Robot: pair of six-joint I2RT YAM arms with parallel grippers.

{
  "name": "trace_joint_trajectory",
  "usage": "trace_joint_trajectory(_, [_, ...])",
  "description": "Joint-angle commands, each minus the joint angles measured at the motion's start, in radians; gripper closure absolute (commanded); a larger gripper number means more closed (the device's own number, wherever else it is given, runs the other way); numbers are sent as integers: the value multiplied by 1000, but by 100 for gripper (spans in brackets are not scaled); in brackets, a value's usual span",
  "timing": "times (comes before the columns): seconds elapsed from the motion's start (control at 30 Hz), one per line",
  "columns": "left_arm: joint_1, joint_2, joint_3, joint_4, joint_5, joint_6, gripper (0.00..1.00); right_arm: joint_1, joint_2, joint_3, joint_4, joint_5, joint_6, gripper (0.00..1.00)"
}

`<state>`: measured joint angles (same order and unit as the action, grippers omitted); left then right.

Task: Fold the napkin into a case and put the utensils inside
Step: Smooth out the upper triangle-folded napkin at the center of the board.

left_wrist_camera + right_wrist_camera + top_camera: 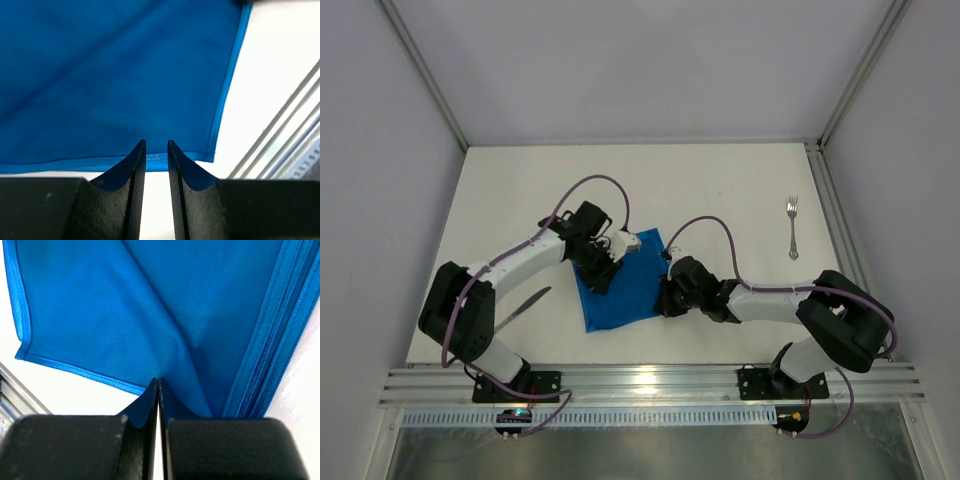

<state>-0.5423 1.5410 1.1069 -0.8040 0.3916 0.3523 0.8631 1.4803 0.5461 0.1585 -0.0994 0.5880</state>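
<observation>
top: overhead, whole table (720,190) | wrists: close on napkin (110,75) (shared with top)

readable text: none | labels: none | numbers: none

counter (720,190): plain white top, pretty bare, with a metal rail (650,380) running along the near edge
napkin (630,290): bright blue cloth, lying roughly mid-counter and a bit toward the near side, folded over so the hems stack up in layers along one edge
fork (793,228): small silver one way off on the right, well apart from the napkin, tines pointing to the far side
knife (523,305): slim dark grey piece lying at a slant, left of the napkin and not touching it
</observation>
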Motion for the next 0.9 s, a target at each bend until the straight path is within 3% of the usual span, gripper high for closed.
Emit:
trace_joint_trajectory(0.0, [-62, 18, -68, 5, -23, 25, 75, -10, 14, 11, 13, 1, 18, 96])
trace_joint_trajectory(0.2, [-100, 41, -151, 23, -54, 66, 74, -22, 11, -3, 41, -10, 30, 96])
trace_joint_trajectory(0.5, [-117, 77, -242, 117, -207, 99, 75, -42, -15, -12, 56, -39, 36, 96])
trace_joint_trajectory(0.67, [-120, 94, -245, 121, -183, 96, 75, -55, -98, 17, -28, -43, 21, 96])
trace_joint_trajectory(0.8, [-122, 87, -246, 121, -165, 88, 75, -75, -231, 41, -149, -10, 36, 83])
trace_joint_trajectory(0.83, [-122, 85, -246, 121, -160, 86, 75, -93, -291, 40, -221, 12, 53, 70])
trace_joint_trajectory(0.87, [-123, 84, -245, 123, -160, 86, 75, -107, -319, 34, -249, 15, 59, 64])
